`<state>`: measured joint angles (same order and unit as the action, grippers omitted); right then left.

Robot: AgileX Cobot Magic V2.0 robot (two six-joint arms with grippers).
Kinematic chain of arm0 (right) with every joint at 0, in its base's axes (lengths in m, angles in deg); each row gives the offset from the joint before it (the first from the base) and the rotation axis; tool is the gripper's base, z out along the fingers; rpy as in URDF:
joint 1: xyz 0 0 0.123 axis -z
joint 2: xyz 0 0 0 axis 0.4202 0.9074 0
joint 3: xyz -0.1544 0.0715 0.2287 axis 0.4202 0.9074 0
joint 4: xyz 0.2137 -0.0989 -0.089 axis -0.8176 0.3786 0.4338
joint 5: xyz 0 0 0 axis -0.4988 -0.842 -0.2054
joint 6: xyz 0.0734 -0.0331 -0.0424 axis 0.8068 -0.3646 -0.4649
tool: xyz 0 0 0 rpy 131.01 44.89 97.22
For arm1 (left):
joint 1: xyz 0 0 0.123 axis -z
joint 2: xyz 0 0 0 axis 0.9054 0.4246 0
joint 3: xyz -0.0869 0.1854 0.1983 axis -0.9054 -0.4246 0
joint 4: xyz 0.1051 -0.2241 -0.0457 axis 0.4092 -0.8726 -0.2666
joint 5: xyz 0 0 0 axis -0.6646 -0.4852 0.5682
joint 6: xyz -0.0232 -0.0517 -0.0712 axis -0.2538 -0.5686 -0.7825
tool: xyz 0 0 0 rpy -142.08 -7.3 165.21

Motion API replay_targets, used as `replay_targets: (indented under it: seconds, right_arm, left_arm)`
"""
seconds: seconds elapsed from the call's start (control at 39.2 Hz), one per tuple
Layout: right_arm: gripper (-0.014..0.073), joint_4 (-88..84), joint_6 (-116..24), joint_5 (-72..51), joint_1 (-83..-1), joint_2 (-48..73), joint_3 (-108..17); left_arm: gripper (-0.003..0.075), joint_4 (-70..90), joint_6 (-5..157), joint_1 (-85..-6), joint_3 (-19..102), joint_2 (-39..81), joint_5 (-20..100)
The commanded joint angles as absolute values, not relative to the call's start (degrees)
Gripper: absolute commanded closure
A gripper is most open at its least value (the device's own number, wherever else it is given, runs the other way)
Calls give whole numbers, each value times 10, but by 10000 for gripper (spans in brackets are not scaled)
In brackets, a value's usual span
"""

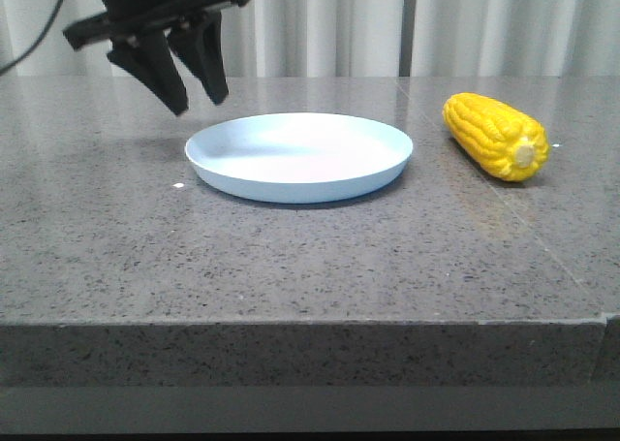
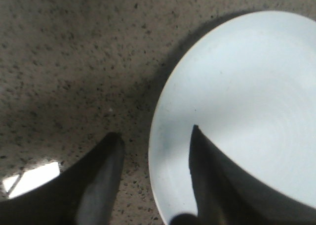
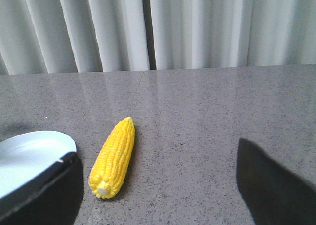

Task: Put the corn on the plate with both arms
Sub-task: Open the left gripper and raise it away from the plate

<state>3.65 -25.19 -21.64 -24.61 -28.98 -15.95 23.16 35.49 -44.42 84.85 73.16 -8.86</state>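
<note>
We see a speckled grey stone counter (image 1: 291,267) with a polished top that throws soft reflections and a thick, square-cut front edge. Behind its back edge hangs a pale curtain (image 1: 320,24) in long vertical folds.

Near the middle of the counter, set slightly toward the left, rests the round, shallow, pale blue-white plastic plate (image 1: 208,160), smooth and matte, with a low raised rim and nothing on it. Well apart from it, toward the right edge of the counter, lies the bright yellow cob of corn (image 1: 494,134), bumpy with rows of kernels, on its side, its pale cut end turned toward the front edge.

The black left gripper (image 1: 194,87) hangs above the counter just beyond the plate's left rim, its flat, angular fingers (image 1: 155,73) pointing down with a gap between them and holding nothing. In its wrist view one finger is over the stone and the other over the plate.

The right gripper (image 3: 158,185) shows only in its own wrist view: two dark fingers (image 3: 269,185) spread wide, the corn lying on the counter between them and untouched.
</note>
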Motion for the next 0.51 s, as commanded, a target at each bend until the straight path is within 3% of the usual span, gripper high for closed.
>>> replay_targets:
  seconds: [0.0,0.23,0.48]
  right_arm:
    - [-55,35,-253,-173,-243,-280,-179]
    - [-55,35,-253,-173,-243,-280,-179]
    - [-55,35,-253,-173,-243,-280,-179]
  left_arm:
    - [372,272,349,-439,870,662,-70]
    - [445,429,293,-447,852,592,-94]
    - [670,433,293,-499,734,494,-52]
